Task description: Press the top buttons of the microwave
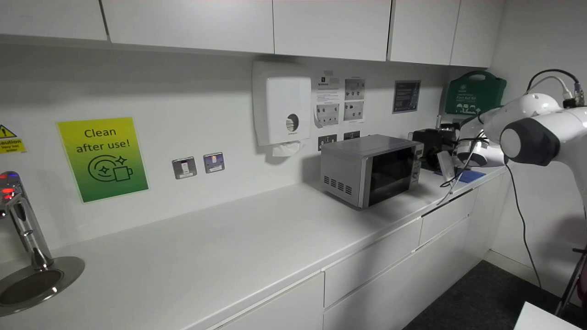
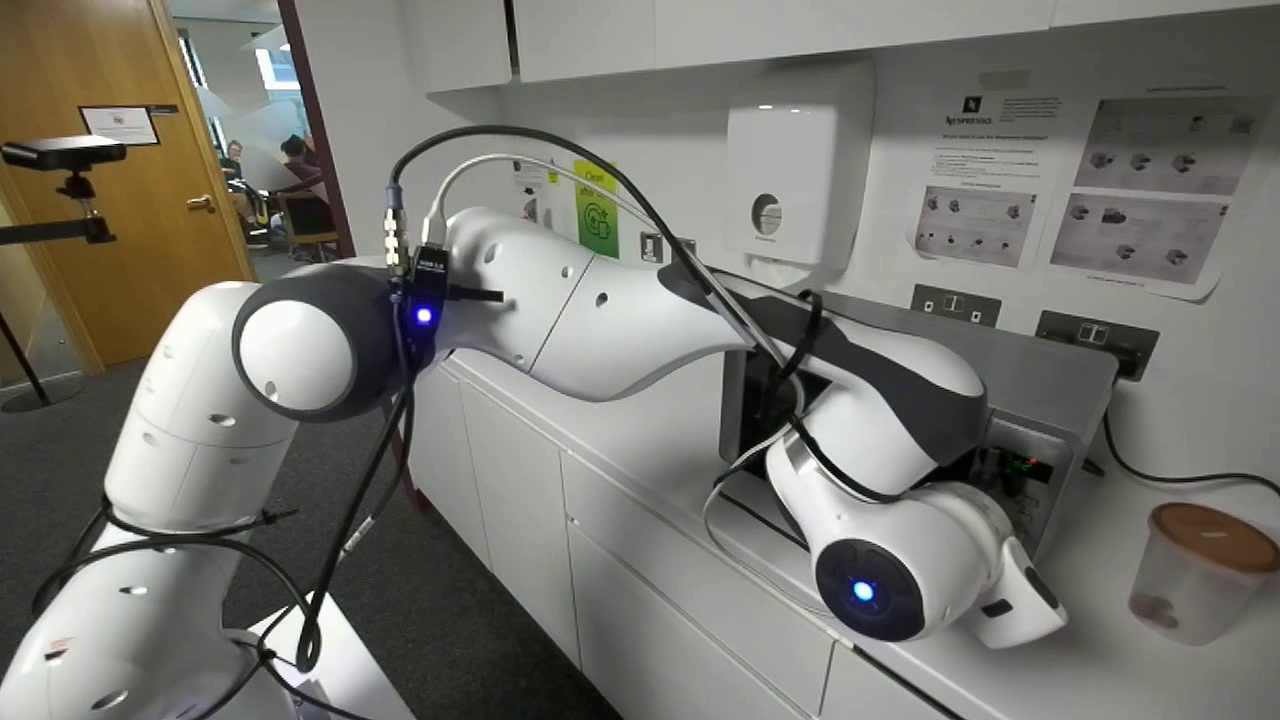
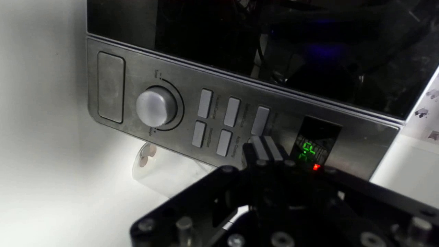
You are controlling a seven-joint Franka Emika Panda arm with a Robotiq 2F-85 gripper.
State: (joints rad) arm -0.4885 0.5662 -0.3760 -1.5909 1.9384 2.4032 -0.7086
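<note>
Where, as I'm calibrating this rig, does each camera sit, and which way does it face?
In an exterior view: near the tap, looking along the counter to the microwave; part of the arm shows.
In an exterior view: close to the arm, looking across it toward the microwave; most of the arm shows.
Wrist view: behind the hand, facing the control panel; the hand shows at the bottom.
Both exterior views share the microwave and the wall dispenser.

Shows silver-grey on the microwave, black at its window, pale grey on the buttons, black with lit green and red on the display. Shows black on the gripper, grey on its pads, white with dark grey on the arm. Shows plain white on the worktop, yellow shading to green on the wall sign.
</note>
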